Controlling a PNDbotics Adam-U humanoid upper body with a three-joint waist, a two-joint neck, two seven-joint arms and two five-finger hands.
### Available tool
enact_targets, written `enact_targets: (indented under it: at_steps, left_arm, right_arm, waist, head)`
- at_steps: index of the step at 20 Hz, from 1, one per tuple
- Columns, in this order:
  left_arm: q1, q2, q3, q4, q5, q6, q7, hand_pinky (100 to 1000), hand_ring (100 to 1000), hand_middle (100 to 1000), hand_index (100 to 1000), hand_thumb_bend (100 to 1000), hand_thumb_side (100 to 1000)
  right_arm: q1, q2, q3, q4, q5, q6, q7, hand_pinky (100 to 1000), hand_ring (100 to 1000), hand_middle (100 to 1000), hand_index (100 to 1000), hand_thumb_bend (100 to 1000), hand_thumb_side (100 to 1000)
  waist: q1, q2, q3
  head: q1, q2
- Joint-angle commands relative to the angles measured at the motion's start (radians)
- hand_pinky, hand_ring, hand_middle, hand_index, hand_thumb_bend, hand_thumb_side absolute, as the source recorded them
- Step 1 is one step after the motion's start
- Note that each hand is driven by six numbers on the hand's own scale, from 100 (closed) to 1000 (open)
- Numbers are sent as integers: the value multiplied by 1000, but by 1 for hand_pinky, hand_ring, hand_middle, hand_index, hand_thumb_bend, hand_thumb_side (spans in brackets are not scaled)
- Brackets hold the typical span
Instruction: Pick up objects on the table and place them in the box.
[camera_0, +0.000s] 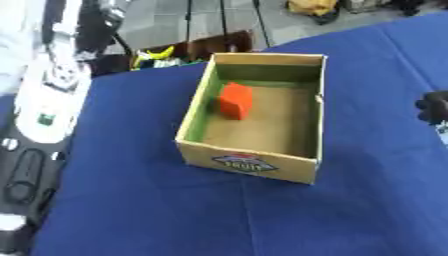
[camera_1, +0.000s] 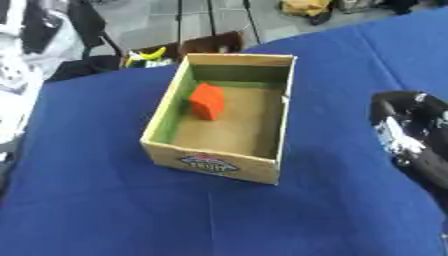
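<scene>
Orange block lies inside the box; right hand hangs beside the box's right wall, grip unclear.

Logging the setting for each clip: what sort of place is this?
Probably a lab or workshop demo area, not a home: a table under a blue cloth, a cardboard box holding an orange block, and stand legs with gear on the grey floor behind.

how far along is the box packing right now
Done: one orange block already lies inside the cardboard box, against its left wall. In hand: nothing visible; the right hand hangs beside the box over the blue table. Left: no other loose objects show on the cloth.
</scene>
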Motion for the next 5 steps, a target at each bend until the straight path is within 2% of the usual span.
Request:
enact_targets:
  at_steps: [1, 5]
  left_arm:
    - [60, 53, 68, -125, 206, 38, 42, 343, 575, 716, 979, 652, 1000]
    - [238, 27, 134, -258, 305, 4, 135, 340, 565, 691, 959, 672, 1000]
  right_arm:
    - [-5, 5, -12, -27, -1, 1, -14, 853, 801, 523, 709, 181, 475]
    - [-1, 9, -23, -33, 2, 3, -28, 853, 801, 524, 709, 180, 477]
  waist:
    - [-21, -26, 21]
    - [-40, -29, 68]
  head:
    - [-27, 10]
    - [-53, 13]
